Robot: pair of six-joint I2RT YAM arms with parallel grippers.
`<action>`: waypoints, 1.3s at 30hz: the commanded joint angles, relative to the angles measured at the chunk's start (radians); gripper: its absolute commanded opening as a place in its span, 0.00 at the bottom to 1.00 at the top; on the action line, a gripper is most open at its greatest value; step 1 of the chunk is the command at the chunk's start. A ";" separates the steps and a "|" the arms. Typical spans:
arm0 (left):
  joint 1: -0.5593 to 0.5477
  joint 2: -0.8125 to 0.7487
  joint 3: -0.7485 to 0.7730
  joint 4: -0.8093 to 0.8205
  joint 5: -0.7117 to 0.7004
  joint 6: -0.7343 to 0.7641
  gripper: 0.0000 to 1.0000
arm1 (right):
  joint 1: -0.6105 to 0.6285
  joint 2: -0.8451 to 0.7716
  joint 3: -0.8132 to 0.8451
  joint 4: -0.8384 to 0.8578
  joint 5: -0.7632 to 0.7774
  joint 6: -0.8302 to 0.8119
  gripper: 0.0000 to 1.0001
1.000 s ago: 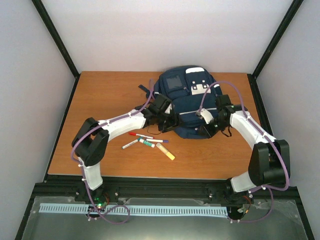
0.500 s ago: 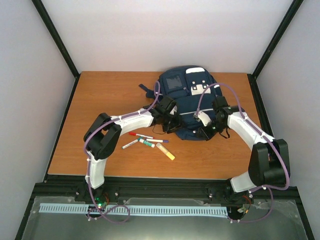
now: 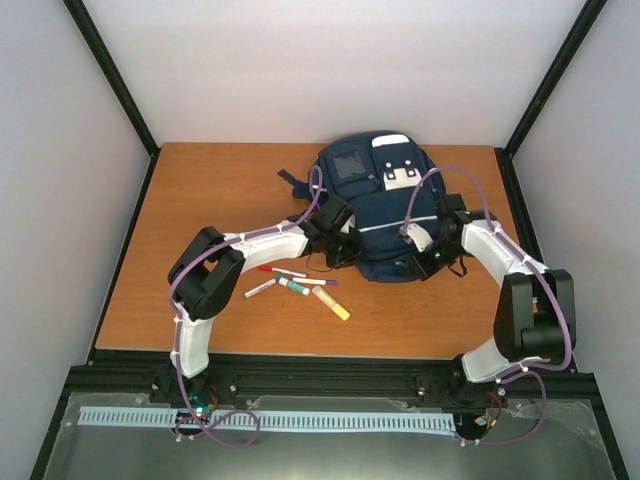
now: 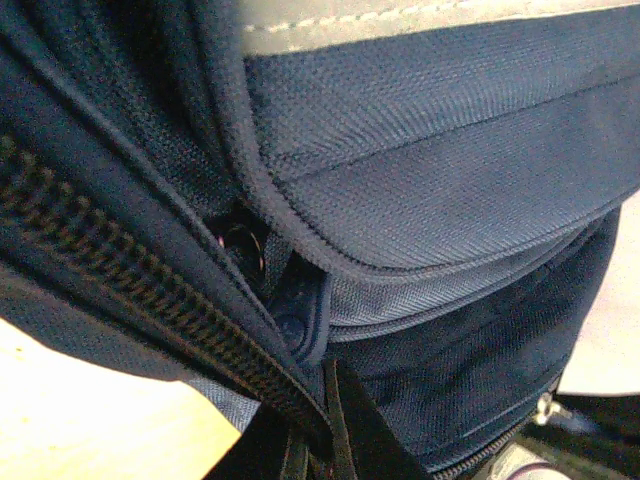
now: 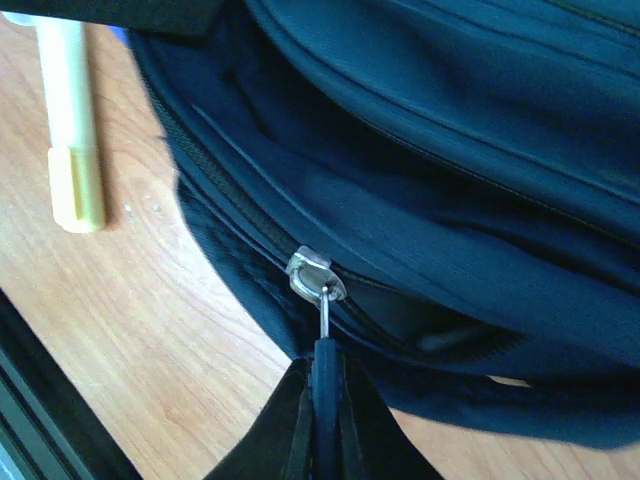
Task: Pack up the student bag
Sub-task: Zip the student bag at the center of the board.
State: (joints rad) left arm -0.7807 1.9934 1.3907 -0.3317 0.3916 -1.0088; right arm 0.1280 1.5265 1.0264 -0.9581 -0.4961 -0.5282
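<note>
The far left of the wooden table [image 3: 200, 210] lies bare from front edge to back. The navy backpack [image 3: 375, 190] fills the back centre, its loose strap [image 3: 290, 178] trailing left. The left arm [image 3: 255, 243] and right arm [image 3: 495, 255] flank its near edge. A scatter of markers [image 3: 290, 280] and a yellow highlighter [image 3: 331, 302] lie just before it. Bare wood runs along the front edge to the right of the highlighter.

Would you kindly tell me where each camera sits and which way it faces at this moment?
Top external: above and behind the bases, looking down at the table; both arms, student bag.
Left wrist: on the left gripper, facing the bag's zip edge it pinches; fingertips show.
Right wrist: on the right gripper, facing the zipper pull it holds; fingertips show.
Shared: yellow highlighter appears in right wrist and top views.
</note>
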 commanded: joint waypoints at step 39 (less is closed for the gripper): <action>0.105 -0.155 -0.111 0.022 -0.024 0.272 0.01 | -0.458 0.100 0.058 0.019 0.047 -0.281 0.03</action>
State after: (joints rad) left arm -0.7605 1.8782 1.2671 -0.2874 0.3935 -0.8371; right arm -0.3168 1.7370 1.1515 -0.8993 -0.4305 -0.7475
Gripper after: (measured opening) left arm 0.034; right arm 0.036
